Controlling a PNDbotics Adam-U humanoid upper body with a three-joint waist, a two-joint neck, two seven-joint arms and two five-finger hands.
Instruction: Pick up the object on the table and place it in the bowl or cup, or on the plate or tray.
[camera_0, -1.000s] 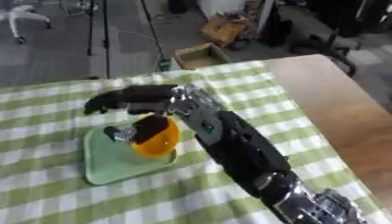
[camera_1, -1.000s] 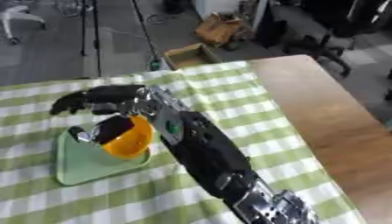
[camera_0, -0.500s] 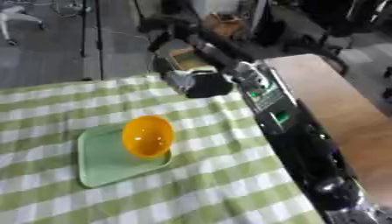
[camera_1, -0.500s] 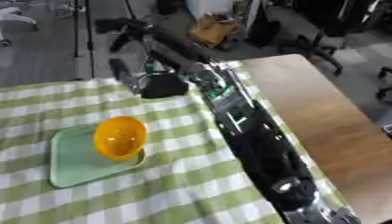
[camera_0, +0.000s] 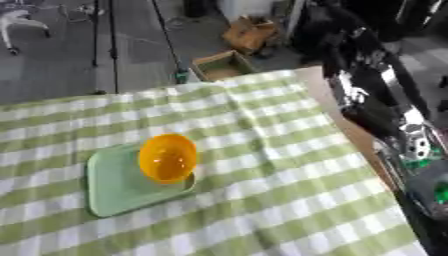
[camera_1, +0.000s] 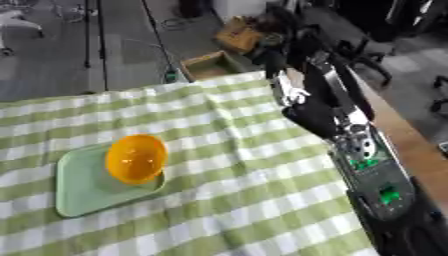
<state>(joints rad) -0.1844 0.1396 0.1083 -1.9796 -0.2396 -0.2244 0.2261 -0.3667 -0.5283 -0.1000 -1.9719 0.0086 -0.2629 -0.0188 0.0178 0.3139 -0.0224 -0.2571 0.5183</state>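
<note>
an orange bowl (camera_1: 136, 158) sits on a pale green tray (camera_1: 83, 190), in the part of the tray that is far from the robot and toward its right. the bowl is tilted, so its opening faces up and a little toward the camera. the inside of the bowl looks orange only; i cannot see any other object in it.

the tray lies flat on the counter (camera_0: 280, 200), on the robot's left side, and a green and white checked cloth (camera_1: 254, 200) covers the counter there. along the right side a strip of bare brown wood shows beside the cloth.

the right arm (camera_1: 350, 145) comes in from the lower right corner and goes up along the right edge of the counter. it is raised above the surface and well apart from the tray and the bowl. the right hand (camera_1: 284, 55) is at the far end of the arm, over the far edge of the counter; it is dark and blurred, and i cannot tell if its fingers are open or curled. nothing can be seen in it.

the left hand does not show in either view.
</note>
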